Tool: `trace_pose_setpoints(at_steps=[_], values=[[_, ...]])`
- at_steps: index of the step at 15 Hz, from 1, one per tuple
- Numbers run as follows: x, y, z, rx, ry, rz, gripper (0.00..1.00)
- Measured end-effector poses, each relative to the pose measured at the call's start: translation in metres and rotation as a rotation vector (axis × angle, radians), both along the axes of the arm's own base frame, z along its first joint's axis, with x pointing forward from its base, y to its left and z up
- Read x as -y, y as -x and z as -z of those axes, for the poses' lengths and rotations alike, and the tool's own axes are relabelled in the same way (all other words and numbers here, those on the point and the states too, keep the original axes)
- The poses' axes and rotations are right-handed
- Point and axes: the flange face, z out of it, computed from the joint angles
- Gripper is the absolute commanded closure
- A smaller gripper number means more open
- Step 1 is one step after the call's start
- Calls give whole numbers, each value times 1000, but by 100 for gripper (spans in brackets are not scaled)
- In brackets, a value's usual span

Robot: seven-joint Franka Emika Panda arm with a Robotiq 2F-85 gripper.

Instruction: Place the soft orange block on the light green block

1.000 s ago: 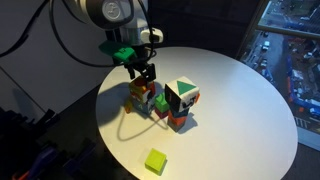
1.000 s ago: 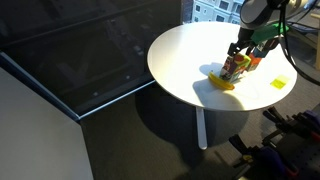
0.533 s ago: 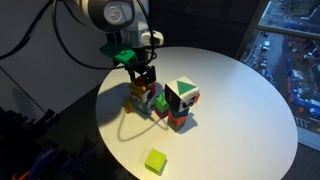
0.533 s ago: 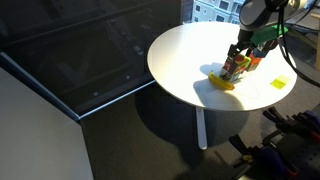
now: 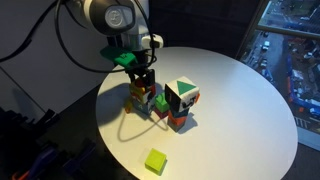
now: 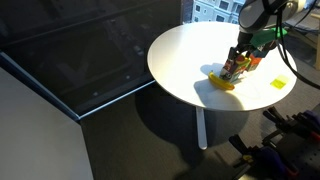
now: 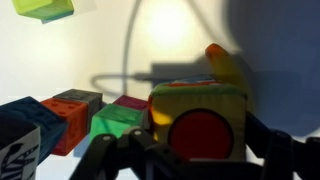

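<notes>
Gripper (image 5: 146, 84) barely shifted, straddling soft orange block (image 7: 196, 122) (light green block (image 5: 155, 161) apart).

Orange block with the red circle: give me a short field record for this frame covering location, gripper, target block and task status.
orange block: in the block cluster
gripper: lowered, straddling the orange block; whether it grips is unclear
light green block: alone, apart from the cluster, nothing on top
stacking: not yet done
</notes>
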Motion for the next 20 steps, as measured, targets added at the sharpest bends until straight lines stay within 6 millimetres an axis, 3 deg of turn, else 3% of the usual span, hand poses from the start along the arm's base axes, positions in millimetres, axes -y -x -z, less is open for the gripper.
trace_pose_setpoints(at_steps=[2, 6, 14, 20], values=[[0, -1, -1, 3, 1, 0, 47], [1, -4, -6, 10, 2, 0, 69], [2, -9, -37, 33, 3, 3, 83], [3, -2, -59, -1, -9, 17, 84]])
